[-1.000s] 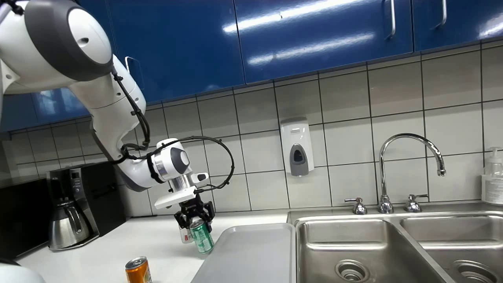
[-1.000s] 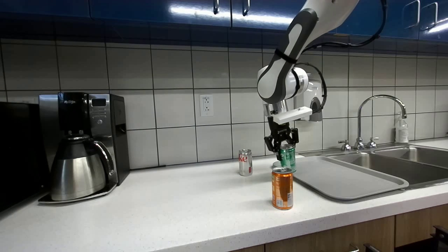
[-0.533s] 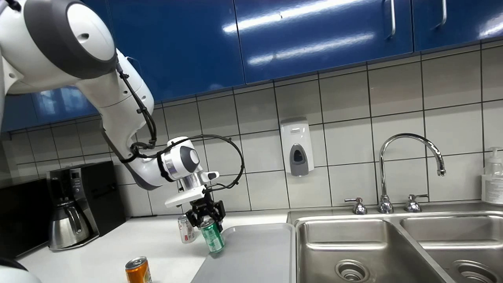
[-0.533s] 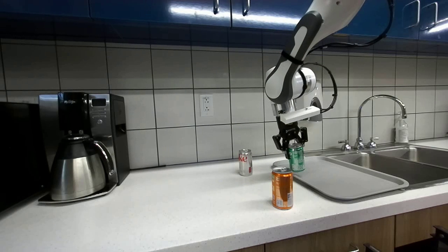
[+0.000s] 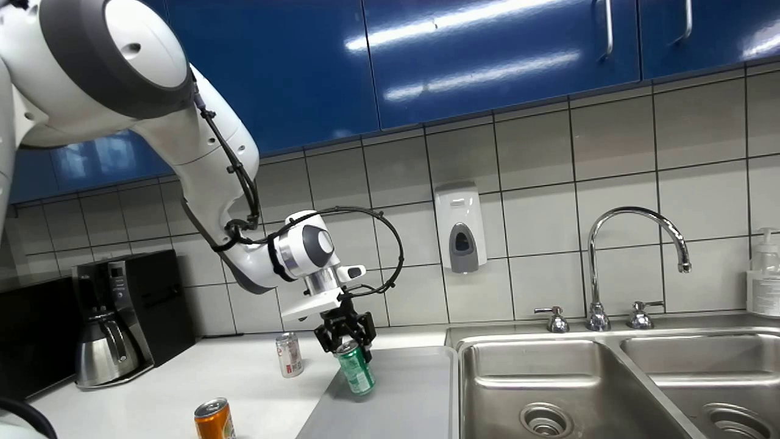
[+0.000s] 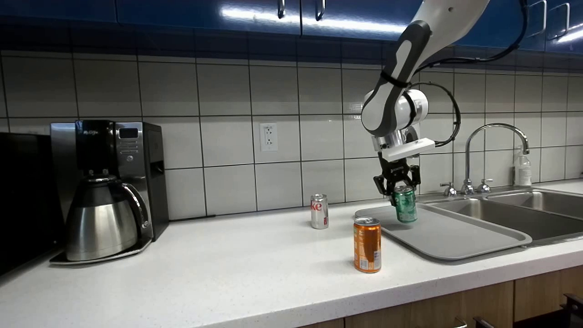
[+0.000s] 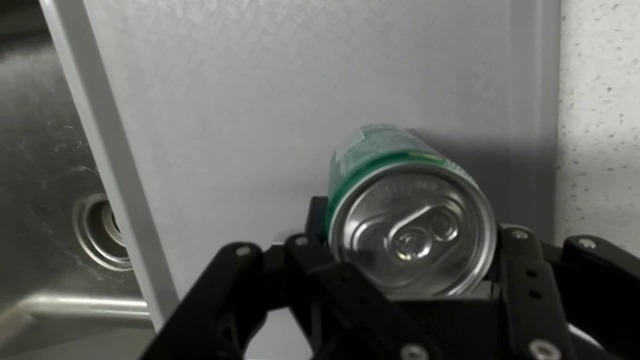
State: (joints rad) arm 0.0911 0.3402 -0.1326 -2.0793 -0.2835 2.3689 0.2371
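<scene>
My gripper [image 5: 350,347] is shut on a green can [image 5: 357,371], with one finger on each side near its top. In both exterior views the can hangs slightly tilted over the grey tray [image 5: 420,390]; the gripper [image 6: 402,190] and can [image 6: 406,208] are over the tray's far left part. In the wrist view the can's silver lid [image 7: 412,235] faces the camera between the black fingers [image 7: 407,227], and a shadow falls on the tray [image 7: 225,125] beside it. I cannot tell exactly how high its bottom is. A silver can [image 6: 319,212] and an orange can [image 6: 367,246] stand upright on the counter.
A steel double sink [image 5: 536,390] with a faucet [image 5: 634,210] adjoins the tray. A coffee maker [image 6: 109,191] stands at the left of the white counter [image 6: 218,273]. A soap dispenser [image 5: 461,228] hangs on the tiled wall, with blue cabinets [image 5: 274,73] above.
My gripper has carried the green can to the right, from the counter beside the tray's edge to over the tray. The silver can is now uncovered in an exterior view. The other cans have not moved.
</scene>
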